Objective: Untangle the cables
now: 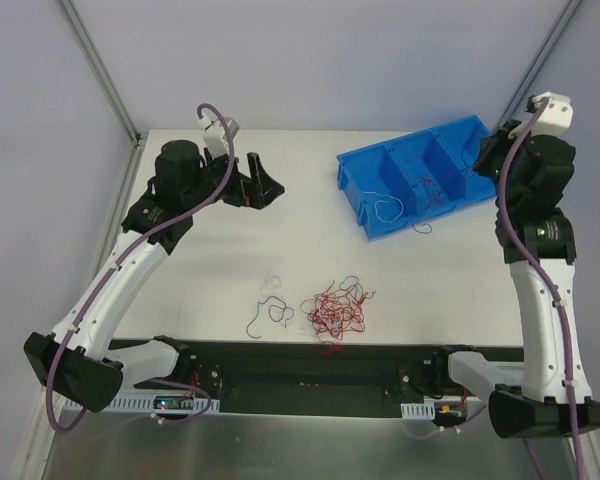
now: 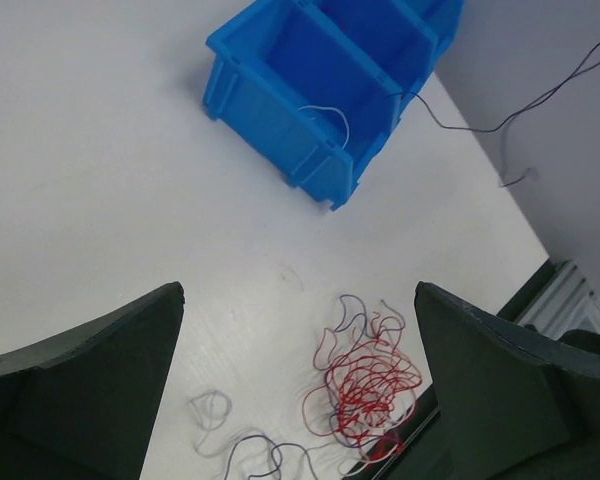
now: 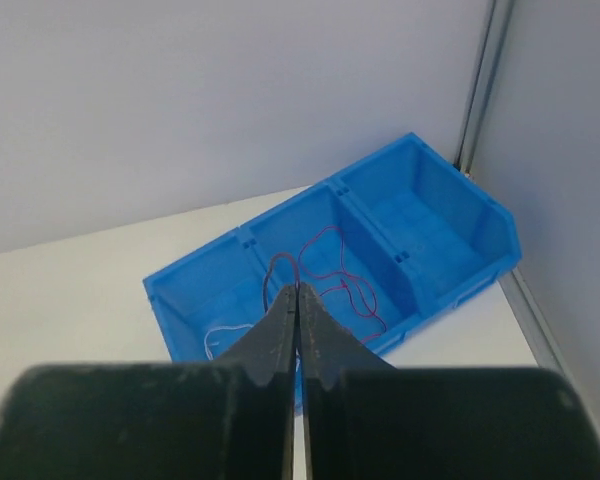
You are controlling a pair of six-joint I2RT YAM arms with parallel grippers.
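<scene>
A fist-sized tangle of red cables (image 1: 335,312) (image 2: 368,385) lies near the table's front edge. Left of it a loose dark strand (image 1: 270,312) (image 2: 242,448) curls, with a pale loop (image 2: 210,408) beside it. More cables are in the blue bin (image 1: 352,190) (image 2: 270,120) (image 3: 420,220): red ones (image 3: 355,275) in the middle compartment and a white one (image 3: 220,335) at one end. My left gripper (image 1: 255,185) (image 2: 298,290) hangs open and empty at the back left, well above the table. My right gripper (image 1: 487,160) (image 3: 298,288) is shut above the bin, with a thin dark cable between its fingers.
A thin dark wire (image 2: 500,122) trails out of the bin over the table (image 1: 220,260). A white strand (image 1: 385,207) lies in the bin's end compartment. Grey walls stand behind and to both sides. A black rail (image 1: 310,375) runs along the front edge.
</scene>
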